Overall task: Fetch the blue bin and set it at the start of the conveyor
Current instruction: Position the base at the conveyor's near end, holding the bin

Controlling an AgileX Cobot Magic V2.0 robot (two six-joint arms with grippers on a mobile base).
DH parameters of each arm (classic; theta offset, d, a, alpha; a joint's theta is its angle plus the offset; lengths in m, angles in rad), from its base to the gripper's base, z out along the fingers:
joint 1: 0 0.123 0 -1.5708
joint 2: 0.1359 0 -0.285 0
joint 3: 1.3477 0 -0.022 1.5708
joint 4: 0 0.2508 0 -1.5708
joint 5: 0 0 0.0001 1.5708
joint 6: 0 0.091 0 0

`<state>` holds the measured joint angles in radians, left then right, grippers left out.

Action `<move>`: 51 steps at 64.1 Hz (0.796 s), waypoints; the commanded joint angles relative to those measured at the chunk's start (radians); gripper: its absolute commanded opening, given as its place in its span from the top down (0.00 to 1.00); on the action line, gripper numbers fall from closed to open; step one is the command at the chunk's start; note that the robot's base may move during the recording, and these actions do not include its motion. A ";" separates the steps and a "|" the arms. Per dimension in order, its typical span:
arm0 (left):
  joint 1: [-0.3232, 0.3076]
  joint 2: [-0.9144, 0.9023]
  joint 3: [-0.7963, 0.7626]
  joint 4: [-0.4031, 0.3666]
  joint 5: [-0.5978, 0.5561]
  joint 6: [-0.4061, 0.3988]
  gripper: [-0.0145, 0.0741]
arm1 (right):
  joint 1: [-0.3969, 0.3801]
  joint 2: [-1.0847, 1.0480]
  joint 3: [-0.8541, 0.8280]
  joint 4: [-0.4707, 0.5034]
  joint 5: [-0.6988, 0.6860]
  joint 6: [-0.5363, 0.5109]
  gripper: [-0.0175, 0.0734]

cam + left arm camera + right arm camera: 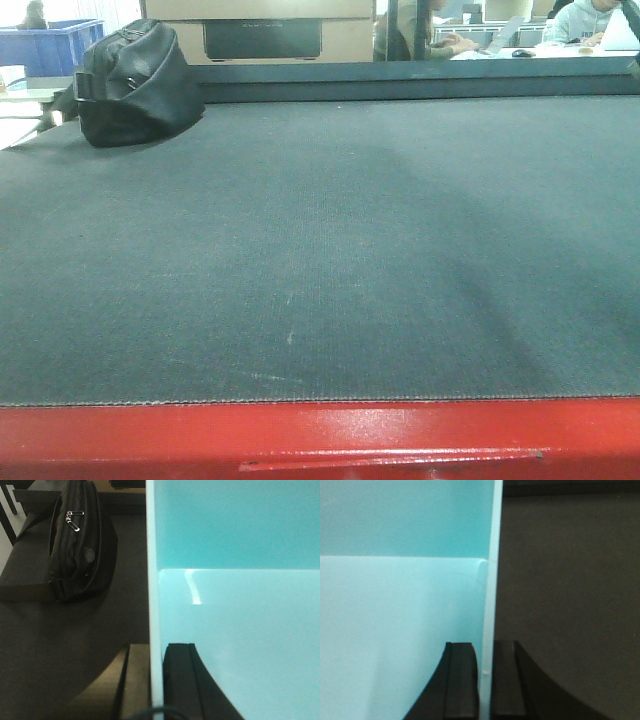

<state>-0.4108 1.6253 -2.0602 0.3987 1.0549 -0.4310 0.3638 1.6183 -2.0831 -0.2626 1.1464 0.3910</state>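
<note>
Left wrist-mounted: left gripper (156, 652) clamps the bin (240, 630) wall.
Right wrist-mounted: right gripper (486, 650) clamps the opposite wall.
Risk: uneven lowering could twist the bin loose or bump the bag (80, 545).

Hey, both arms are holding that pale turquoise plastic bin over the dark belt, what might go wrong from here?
1. The left gripper and right gripper each pinch only a thin side wall of the pale turquoise plastic bin; uneven arm motion could tilt it or let it slip.
2. A black zipped fabric bag lies on the dark grey fabric belt left of the bin, so lowering might bump it.
</note>
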 commanded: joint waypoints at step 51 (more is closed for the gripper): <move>-0.003 -0.012 -0.008 0.037 -0.033 0.009 0.96 | 0.000 -0.017 -0.012 -0.023 -0.075 -0.009 0.99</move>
<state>-0.4108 1.6253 -2.0602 0.4049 1.0549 -0.4310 0.3638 1.6183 -2.0831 -0.2626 1.1216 0.3910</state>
